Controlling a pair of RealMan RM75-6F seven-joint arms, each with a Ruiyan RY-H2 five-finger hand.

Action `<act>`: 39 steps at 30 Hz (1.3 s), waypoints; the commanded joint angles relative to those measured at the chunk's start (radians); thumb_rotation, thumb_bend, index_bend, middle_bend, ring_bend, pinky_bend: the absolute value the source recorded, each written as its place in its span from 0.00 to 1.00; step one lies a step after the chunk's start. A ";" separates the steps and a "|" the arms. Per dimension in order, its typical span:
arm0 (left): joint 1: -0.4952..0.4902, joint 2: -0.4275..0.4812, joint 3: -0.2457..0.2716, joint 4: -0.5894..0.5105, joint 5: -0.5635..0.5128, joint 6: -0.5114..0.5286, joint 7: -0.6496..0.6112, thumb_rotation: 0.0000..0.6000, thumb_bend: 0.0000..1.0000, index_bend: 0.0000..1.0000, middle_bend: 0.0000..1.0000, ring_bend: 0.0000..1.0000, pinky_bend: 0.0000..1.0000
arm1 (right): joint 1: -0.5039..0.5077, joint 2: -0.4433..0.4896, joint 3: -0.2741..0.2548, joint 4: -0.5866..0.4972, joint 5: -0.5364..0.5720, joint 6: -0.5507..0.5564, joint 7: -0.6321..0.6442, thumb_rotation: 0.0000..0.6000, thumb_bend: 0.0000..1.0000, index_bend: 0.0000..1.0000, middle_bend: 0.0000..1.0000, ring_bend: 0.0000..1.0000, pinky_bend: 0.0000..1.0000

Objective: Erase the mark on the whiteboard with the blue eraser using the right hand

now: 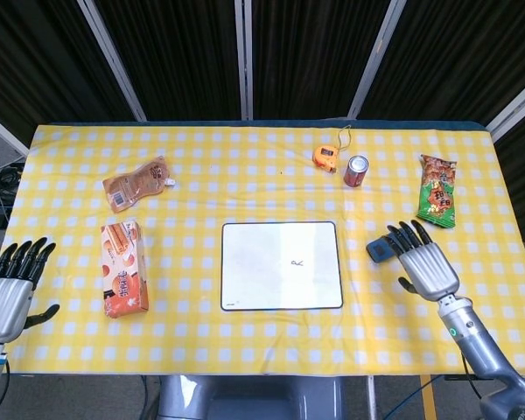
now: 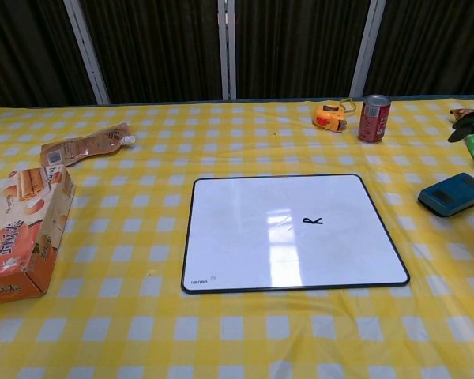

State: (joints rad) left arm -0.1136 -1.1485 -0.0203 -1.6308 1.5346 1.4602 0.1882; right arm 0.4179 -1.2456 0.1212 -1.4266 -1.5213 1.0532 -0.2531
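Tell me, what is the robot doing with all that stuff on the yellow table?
It wants to wipe the little mark off the whiteboard. Its right hand is open above the blue eraser, but it isn't holding it yet. The left hand waits open by the table's edge. The mark is not wiped yet. Snacks and a can lie around untouched.
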 commanded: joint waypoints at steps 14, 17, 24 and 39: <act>-0.009 -0.009 -0.005 0.011 -0.027 -0.022 0.010 1.00 0.00 0.00 0.00 0.00 0.00 | 0.145 -0.097 0.017 0.118 0.189 -0.211 -0.162 1.00 0.14 0.28 0.10 0.01 0.05; -0.012 -0.013 -0.006 0.014 -0.032 -0.027 0.016 1.00 0.00 0.00 0.00 0.00 0.00 | 0.159 -0.114 0.011 0.144 0.204 -0.225 -0.167 1.00 0.14 0.31 0.11 0.01 0.05; -0.018 -0.020 -0.010 0.019 -0.047 -0.039 0.026 1.00 0.00 0.00 0.00 0.00 0.00 | 0.186 -0.146 0.003 0.204 0.224 -0.249 -0.152 1.00 0.14 0.28 0.10 0.01 0.05; -0.027 -0.027 -0.014 0.027 -0.067 -0.053 0.033 1.00 0.00 0.00 0.00 0.00 0.00 | 0.218 -0.201 -0.019 0.312 0.251 -0.275 -0.137 1.00 0.14 0.26 0.10 0.01 0.04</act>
State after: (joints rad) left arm -0.1408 -1.1759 -0.0346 -1.6040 1.4673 1.4067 0.2214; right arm 0.6350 -1.4446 0.1034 -1.1162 -1.2712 0.7765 -0.3916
